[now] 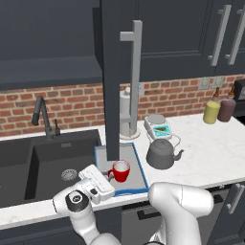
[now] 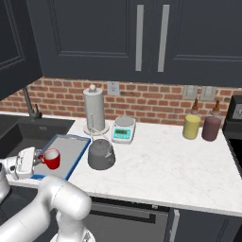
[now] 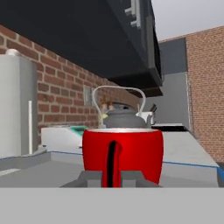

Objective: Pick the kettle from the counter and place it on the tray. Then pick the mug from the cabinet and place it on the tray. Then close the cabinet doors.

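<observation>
The cabinet door point(image 1: 116, 81) is the biggest thing here: a tall navy panel swung out toward the robot, its silver bar handle rising above the tray, so closing it remains to be done. Below it runs the white counter point(image 2: 156, 160), and the tray point(image 2: 71, 146) lies on that counter between the black sink point(image 1: 48, 162) and the kettle. The kettle point(image 1: 161, 154) stands on the bare counter just beside the tray's edge, on the side away from the sink, not on the tray itself; going by the task it seems to have been skipped or to have missed. It looks rigid and fairly heavy, with smooth metal that would slip, so the thin arched wire handle is the sensible place to take it. The mug point(image 1: 120, 171) is at the tray's near part, upright, and whether it rests on the tray or hangs just over it I cannot tell. It is small, light, hard and likely breakable. The gripper point(image 1: 108, 178) is at the mug on the side toward the sink, its jaws drawn nearly together on the mug's handle, which the hand view shows standing vertically between the fingertips point(image 3: 87, 178).
</observation>
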Robot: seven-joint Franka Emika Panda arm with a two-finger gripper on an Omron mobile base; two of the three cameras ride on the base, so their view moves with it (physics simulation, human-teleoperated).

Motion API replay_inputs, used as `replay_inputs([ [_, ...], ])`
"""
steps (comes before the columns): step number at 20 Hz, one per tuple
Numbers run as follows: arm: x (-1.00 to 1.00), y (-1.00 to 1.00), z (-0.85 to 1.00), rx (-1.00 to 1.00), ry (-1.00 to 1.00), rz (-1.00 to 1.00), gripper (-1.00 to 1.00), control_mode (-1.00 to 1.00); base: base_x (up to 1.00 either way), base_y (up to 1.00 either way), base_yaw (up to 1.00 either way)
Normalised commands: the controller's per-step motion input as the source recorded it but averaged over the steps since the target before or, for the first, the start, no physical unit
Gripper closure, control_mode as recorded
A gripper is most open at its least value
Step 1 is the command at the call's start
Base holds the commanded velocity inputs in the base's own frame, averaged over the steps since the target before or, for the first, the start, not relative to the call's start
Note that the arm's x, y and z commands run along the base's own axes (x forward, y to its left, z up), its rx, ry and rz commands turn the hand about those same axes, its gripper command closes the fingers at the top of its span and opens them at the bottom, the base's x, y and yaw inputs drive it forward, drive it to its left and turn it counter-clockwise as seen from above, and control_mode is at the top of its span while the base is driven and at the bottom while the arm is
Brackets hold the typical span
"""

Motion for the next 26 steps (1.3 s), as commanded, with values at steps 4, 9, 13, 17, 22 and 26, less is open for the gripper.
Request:
replay_inputs([
  [4, -0.04, 0.04, -0.04, 0.0, 0.02, 0.0, -1.0, -1.0, 0.0, 0.0, 0.0],
  [9, -0.29, 0.01, 0.0, 0.0, -0.01, 0.0, -1.0, -1.0, 0.0, 0.0, 0.0],
  [13, -0.3, 0.02, 0.0, 0.0, -0.03, -0.02, -1.0, -1.0, 0.0, 0.0, 0.0],
  [17, -0.33, 0.02, 0.1, 0.0, 0.0, -0.03, -1.0, -1.0, 0.0, 0.0, 0.0],
  [22, -0.48, 0.08, 0.43, 0.0, -0.03, -0.06, -1.0, -1.0, 0.0, 0.0, 0.0],
  [26, -0.57, 0.13, 0.65, 0.0, -0.05, -0.02, -1.0, -1.0, 0.0, 0.0, 0.0],
])
